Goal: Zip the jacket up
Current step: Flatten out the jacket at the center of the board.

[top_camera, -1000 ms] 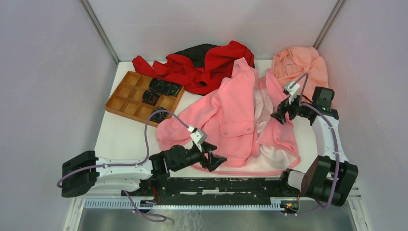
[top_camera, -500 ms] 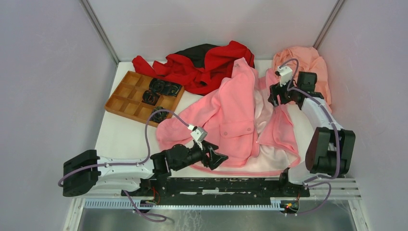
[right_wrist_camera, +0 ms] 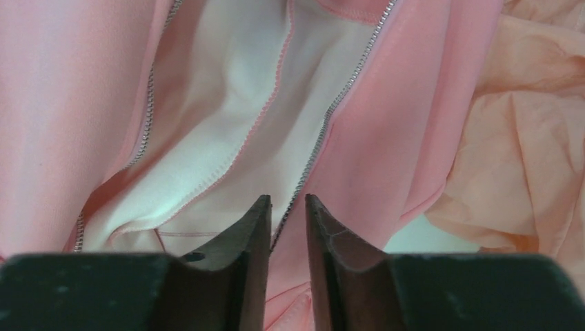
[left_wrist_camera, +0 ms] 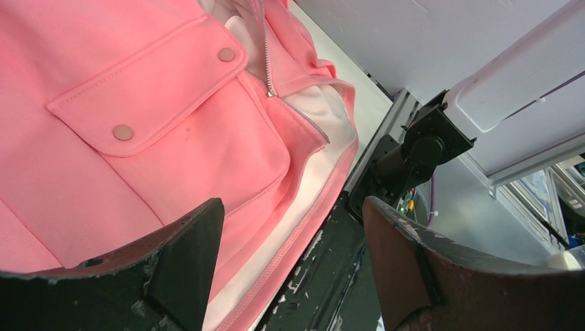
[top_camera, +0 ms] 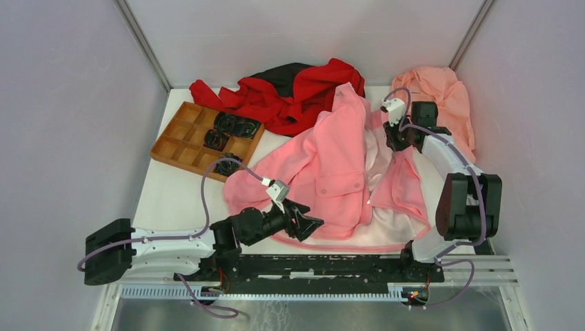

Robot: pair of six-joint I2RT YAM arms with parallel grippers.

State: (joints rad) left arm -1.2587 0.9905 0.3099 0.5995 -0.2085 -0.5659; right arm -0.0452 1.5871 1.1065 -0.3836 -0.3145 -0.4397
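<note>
So the jacket is spread open on the table. A wooden tray sits off its left side, a red and black garment at its far end, and a peach cloth past its far right corner.

The left gripper hangs over the jacket's near hem with its jaws spread wide and nothing in them. The right gripper is up at the jacket's far end, jaws down to a thin slit.

My read is that this is the setup before the actual zipping. In the left wrist view the two rows of teeth already meet at the slider, just beside the pocket flap. I'd bring the left gripper down on the hem below that slider to pin it. Then I'd use the right gripper to pull the zipper edge taut and straight, so the slider has a clean track. Slack fleece there will probably jam it.

Hard to make out:
- That zipper edge runs right down into the right jaws' slit, but I can't tell if they're pinching it or just hovering over it.
- The pull tab is too tiny to judge which way it's lying.
- From above, the slider is just a small bright spot.
</note>
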